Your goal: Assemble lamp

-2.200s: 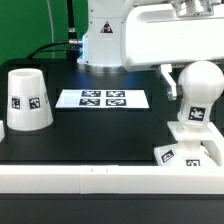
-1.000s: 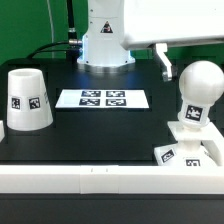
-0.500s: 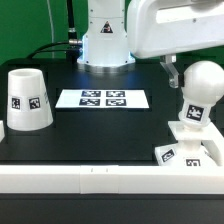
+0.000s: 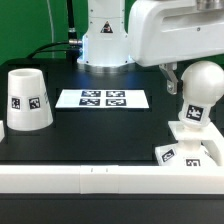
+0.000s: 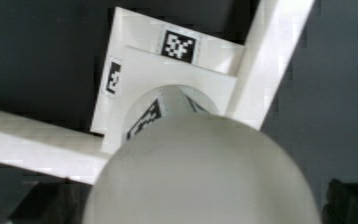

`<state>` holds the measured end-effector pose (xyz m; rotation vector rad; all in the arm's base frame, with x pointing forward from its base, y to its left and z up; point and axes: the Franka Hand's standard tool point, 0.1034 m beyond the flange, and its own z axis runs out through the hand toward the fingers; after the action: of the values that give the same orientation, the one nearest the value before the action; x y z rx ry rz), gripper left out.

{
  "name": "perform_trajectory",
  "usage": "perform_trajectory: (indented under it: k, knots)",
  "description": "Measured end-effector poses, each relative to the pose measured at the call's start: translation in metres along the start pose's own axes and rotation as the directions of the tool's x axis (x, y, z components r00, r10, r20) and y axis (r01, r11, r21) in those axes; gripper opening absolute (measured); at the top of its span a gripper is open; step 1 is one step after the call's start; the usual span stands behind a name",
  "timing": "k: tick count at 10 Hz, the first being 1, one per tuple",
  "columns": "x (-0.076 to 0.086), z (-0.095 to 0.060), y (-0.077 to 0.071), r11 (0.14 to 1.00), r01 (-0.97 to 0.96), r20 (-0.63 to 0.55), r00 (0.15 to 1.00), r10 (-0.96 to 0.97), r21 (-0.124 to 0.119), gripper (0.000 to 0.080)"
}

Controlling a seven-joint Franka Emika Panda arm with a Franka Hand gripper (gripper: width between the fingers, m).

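The lamp's bulb stem (image 4: 202, 88), round head up, stands upright on the flat square base (image 4: 190, 152) at the exterior view's right. My gripper (image 4: 195, 80) is lowered around the bulb's head. One dark finger (image 4: 172, 80) shows beside the head with a small gap; the other is hidden. In the wrist view the bulb head (image 5: 194, 160) fills the middle between my gripper's (image 5: 197, 205) dark fingers at both edges, and the tagged base (image 5: 149, 65) lies beyond. The jaws are open. The tapered shade (image 4: 27, 98) stands at the exterior view's far left.
The marker board (image 4: 103, 99) lies flat mid-table. A white rail (image 4: 90, 180) runs along the front edge, touching the base. The robot's pedestal (image 4: 105, 40) stands at the back. Dark table lies between shade and bulb.
My gripper rose off the bulb's head, then came back down around it. The bulb has turned a little; the base and shade have not moved.
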<state>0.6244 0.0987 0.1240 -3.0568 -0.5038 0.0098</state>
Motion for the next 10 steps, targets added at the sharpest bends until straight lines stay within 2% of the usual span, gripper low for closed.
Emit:
perform_trajectory:
  k: [4,5,8,9,10]
  knots:
    - [-0.0013,0.0002,0.0022,1.000,0.000,0.005,1.000,0.000,-0.002,0.0674]
    - [-0.0013,0.0002,0.0020,1.000,0.000,0.005,1.000,0.000,-0.002,0.0574]
    - [-0.0013,0.0003,0.0017,1.000,-0.025,0.005,1.000,0.025,-0.001,0.0575]
    - [-0.0015,0.0001,0.0018,0.999,-0.036,0.004,0.999,0.036,0.004,0.0575]
    - [-0.0014,-0.0009,0.0023,0.990,-0.139,-0.003,0.990,0.139,0.033,0.0575]
